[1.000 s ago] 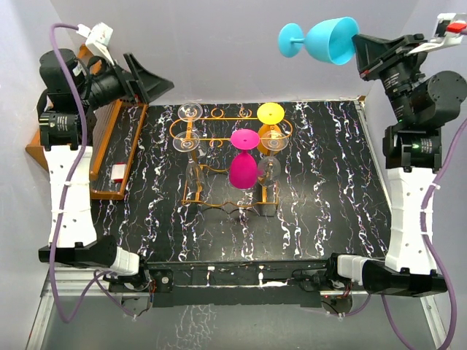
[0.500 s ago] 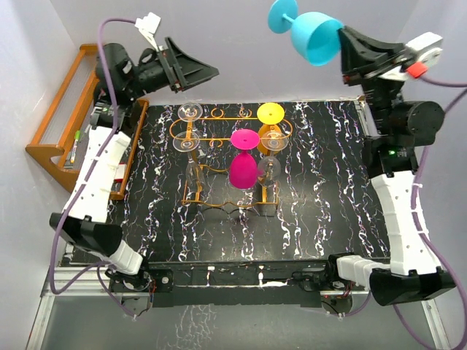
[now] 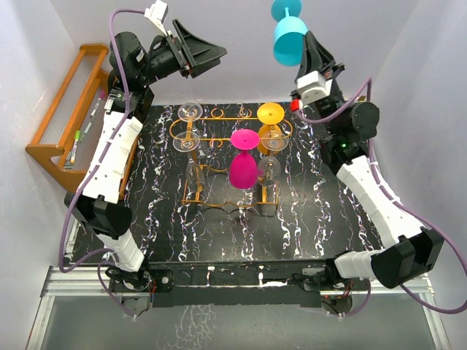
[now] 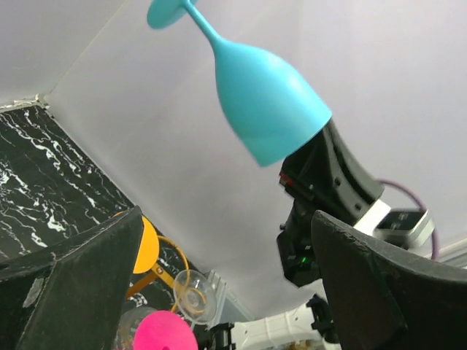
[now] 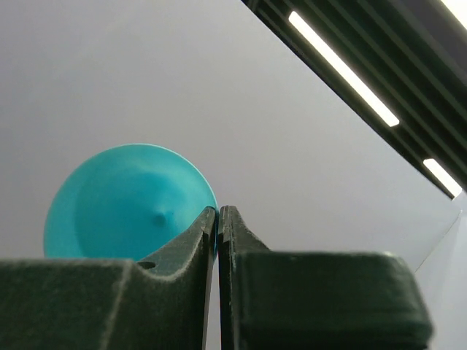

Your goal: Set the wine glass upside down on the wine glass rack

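**Ana:** Two arms are hovering up high. Which one is carrying the teal wine glass?

**Ben:** The right gripper is pinching it. Its jaws are closing fully on the rim wall, one finger inside the bowl and one outside. The glass is hanging high above the rear edge of the wine glass rack, foot uppermost, bowl mouth down and leaning a little.

**Ana:** And the left gripper?

**Ben:** It is standing wide open and holding nothing, raised above the rack's rear left corner and facing the glass.

**Ana:** How is the glass likely behaving in that grip?

**Ben:** I'm guessing it is opaque plastic: light, stiff, and smooth enough to be slipping or swivelling when only a thin rim is pinched. Nothing is looking fragile about it, though the clear glasses hanging in the rack may be.

**Ana:** So where should the hold be sitting?

**Ben:** Low on the bowl or at the rim, I'm thinking. That leaves the stem free to slide into a slot beside the pink glass.
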`<move>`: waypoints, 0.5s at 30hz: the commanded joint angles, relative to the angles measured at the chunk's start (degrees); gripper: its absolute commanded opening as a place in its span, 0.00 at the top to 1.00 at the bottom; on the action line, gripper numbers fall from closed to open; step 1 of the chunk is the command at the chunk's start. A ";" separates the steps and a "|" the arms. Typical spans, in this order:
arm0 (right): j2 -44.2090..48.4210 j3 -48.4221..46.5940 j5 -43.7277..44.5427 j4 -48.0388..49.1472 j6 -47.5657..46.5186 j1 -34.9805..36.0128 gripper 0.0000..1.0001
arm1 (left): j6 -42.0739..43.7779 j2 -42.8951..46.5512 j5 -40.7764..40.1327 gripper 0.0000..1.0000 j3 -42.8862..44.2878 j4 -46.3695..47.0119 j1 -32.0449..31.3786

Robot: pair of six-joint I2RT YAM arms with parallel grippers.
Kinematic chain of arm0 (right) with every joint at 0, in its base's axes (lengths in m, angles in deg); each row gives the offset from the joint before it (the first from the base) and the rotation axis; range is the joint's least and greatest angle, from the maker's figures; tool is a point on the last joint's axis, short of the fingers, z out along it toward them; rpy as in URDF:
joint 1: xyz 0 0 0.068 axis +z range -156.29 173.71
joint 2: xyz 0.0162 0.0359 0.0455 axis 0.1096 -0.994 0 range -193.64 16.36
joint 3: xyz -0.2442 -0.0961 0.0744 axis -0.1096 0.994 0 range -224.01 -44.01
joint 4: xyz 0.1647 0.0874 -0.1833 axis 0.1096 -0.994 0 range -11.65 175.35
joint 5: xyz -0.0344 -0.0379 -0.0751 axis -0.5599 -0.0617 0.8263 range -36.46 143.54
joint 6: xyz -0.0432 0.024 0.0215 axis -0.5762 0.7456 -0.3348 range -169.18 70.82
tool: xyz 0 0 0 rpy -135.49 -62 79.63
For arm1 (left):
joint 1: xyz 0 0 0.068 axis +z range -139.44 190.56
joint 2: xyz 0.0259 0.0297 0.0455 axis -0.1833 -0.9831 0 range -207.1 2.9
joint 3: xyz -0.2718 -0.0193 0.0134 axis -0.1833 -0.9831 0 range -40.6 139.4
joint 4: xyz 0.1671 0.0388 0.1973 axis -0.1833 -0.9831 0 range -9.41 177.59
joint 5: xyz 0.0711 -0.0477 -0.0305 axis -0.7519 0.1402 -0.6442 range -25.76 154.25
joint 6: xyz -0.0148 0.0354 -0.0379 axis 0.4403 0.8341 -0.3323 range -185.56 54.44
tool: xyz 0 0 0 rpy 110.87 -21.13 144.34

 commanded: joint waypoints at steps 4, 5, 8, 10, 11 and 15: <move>4.30 5.57 -1.25 8.30 -23.60 7.66 0.92 | -8.71 3.93 -7.43 0.12 -1.09 3.74 -0.73; 4.87 6.68 -2.16 8.57 -25.91 8.65 0.92 | -9.40 3.90 -8.34 0.14 -0.54 4.33 -0.89; 5.93 9.70 -0.56 15.92 -25.26 12.65 0.92 | -9.94 3.34 -11.85 0.16 1.88 3.34 -1.35; 6.75 12.01 -0.95 19.43 -26.06 15.18 0.92 | -10.65 3.17 -13.17 0.15 2.48 1.85 -1.38; 7.42 13.43 -2.65 20.10 -27.71 16.04 0.92 | -11.25 3.27 -13.50 0.16 2.39 1.45 -1.40; 7.88 16.42 -0.43 18.68 -41.18 23.89 0.92 | -15.90 5.38 -12.20 0.16 -1.68 1.04 -1.45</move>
